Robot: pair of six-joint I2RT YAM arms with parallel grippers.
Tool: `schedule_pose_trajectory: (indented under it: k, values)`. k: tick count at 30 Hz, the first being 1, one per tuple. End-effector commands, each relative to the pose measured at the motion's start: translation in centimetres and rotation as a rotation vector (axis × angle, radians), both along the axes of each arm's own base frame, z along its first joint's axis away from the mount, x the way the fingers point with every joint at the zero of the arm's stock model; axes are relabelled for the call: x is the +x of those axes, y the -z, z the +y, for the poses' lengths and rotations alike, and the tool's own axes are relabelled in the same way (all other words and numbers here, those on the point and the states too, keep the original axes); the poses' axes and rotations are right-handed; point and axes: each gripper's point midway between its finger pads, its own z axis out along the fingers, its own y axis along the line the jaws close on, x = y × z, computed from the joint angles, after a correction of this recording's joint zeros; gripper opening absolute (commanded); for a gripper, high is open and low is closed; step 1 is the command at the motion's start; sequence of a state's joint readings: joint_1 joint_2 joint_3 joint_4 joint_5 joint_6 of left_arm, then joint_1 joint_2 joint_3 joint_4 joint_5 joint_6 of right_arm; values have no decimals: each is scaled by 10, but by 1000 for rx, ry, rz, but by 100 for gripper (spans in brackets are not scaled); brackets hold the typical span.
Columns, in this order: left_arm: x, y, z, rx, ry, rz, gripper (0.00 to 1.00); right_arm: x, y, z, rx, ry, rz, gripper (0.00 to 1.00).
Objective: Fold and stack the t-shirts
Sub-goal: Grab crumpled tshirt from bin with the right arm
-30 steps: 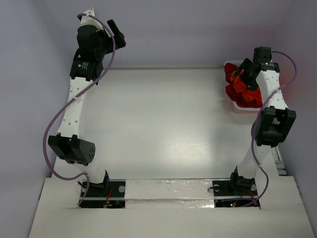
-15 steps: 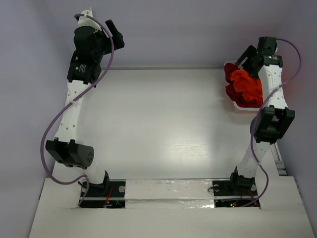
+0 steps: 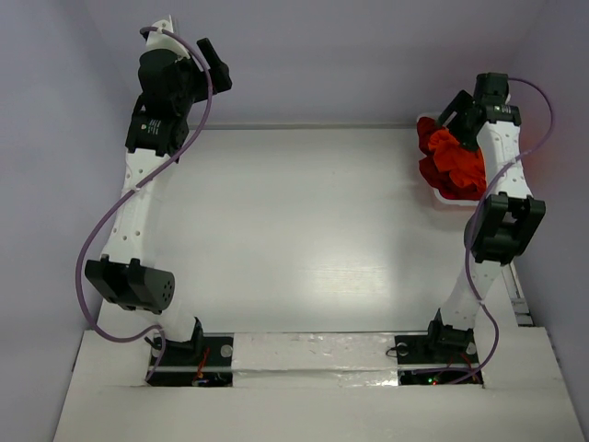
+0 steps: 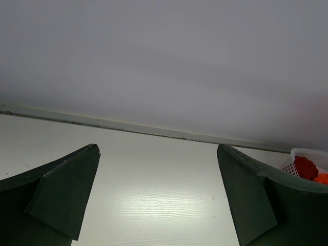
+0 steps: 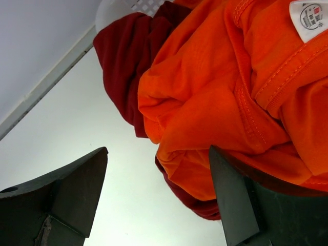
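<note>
The shirts (image 3: 451, 161) lie heaped in the basket (image 3: 440, 196) at the far right corner of the tabletop (image 3: 294, 230). Right fingers (image 5: 61, 195) gape empty beside the orange shirt (image 5: 215, 92), likely readying a grab. The dark red shirt (image 5: 123, 56) tangled beneath may drag along. Left fingers (image 4: 56, 189), open and empty, hang over the far left corner.

right gripper (image 3: 457, 112): has lifted up and back off the t-shirts (image 3: 431, 138) toward the far wall (image 3: 368, 55); a second ago it sat low on the heap
orange t-shirt (image 3: 460, 168): top now uncovered, more of it shows
left arm elbow (image 3: 129, 284): lower and a bit further left than a second ago
right arm elbow (image 3: 504, 228): slightly higher
</note>
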State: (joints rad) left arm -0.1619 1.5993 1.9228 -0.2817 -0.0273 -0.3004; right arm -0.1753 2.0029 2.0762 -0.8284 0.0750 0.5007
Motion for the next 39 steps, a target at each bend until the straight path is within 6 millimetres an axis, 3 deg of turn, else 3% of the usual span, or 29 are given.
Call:
schedule_pose_trajectory:
  k: [1, 13, 16, 17, 19, 23, 26, 29, 35, 39]
  values:
    - [-15, -31, -1, -14, 16, -77, 99, 7, 5, -2, -5, 4, -12, 84]
    - [-18, -39, 2, -3, 9, -89, 99, -5, 35, -12, -15, 86, 69, 73]
    - [-18, -36, 2, 0, 9, -81, 99, -7, 37, -13, -23, 91, 69, 62]
    - [-17, -36, 2, 0, 9, -81, 99, -7, 36, -13, -25, 92, 66, 52]
    - [-18, -36, 2, 1, 7, -83, 99, -7, 34, -15, -31, 96, 58, 47]
    - [-17, -36, 1, -1, 12, -86, 99, -8, 30, -17, -45, 102, 53, 26]
    - [-17, -36, 0, -6, 15, -85, 99, -9, 31, -18, -49, 103, 59, 18]
    - [-16, -34, 0, -5, 16, -81, 99, -10, 32, -19, -57, 109, 63, 0]
    - [-15, -30, 0, -5, 15, -74, 99, -14, 36, -23, -89, 100, 82, 0]
    - [-14, -25, 0, -8, 11, -63, 99, -21, 19, -31, -141, 120, 68, 0]
